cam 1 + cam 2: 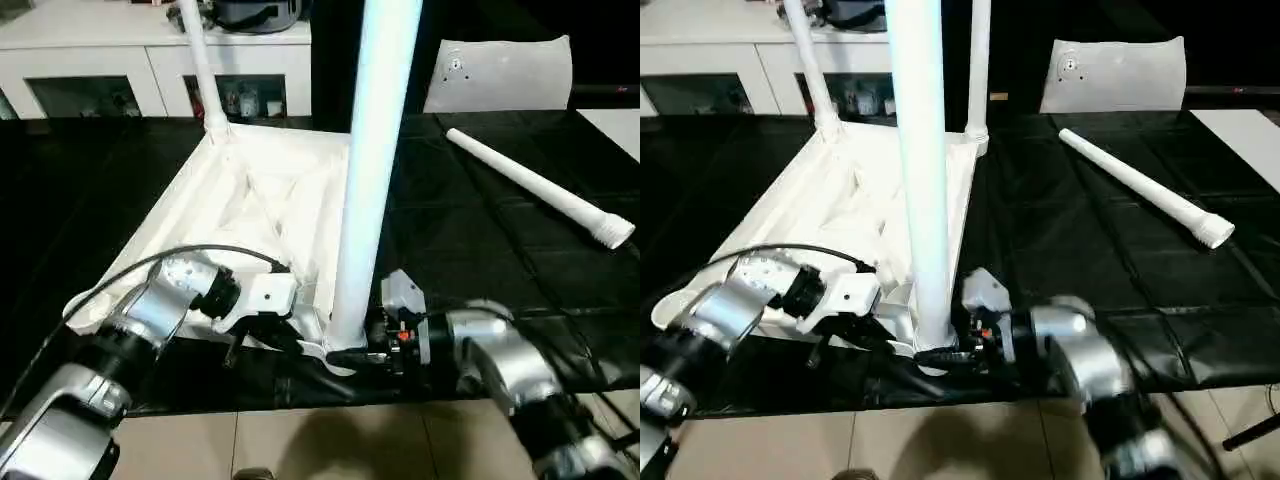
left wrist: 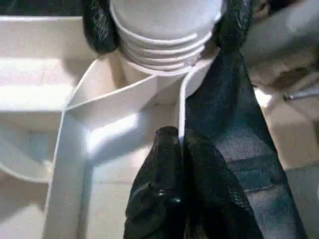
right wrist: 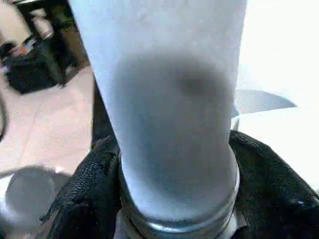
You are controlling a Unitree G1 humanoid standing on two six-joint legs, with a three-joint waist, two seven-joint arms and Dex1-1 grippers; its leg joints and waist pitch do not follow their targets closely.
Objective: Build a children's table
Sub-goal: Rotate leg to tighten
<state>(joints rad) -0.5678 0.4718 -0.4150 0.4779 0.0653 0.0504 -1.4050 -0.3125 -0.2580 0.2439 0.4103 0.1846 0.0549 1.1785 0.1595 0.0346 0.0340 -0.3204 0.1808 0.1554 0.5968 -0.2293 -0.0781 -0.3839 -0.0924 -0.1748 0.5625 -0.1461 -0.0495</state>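
The children's table top (image 1: 250,190) lies upside down on the black work table (image 1: 480,250), ribs up. Upright legs stand in its far left socket (image 1: 200,60) and its far right socket (image 1: 978,70). A third leg (image 1: 370,150) stands upright in the near right corner socket, its threaded base (image 2: 164,35) at the socket mouth. My right gripper (image 1: 345,355) is shut on this leg's base, one black finger (image 3: 84,194) on each side. My left gripper (image 2: 179,137) pinches the top's thin rim just beside that corner. A fourth leg (image 1: 540,190) lies loose at the right.
A white cabinet with glass doors (image 1: 150,50) stands behind the work table. A white padded item (image 1: 500,75) sits at the back right. The work table's near edge runs just under my grippers, with tiled floor (image 1: 330,440) below.
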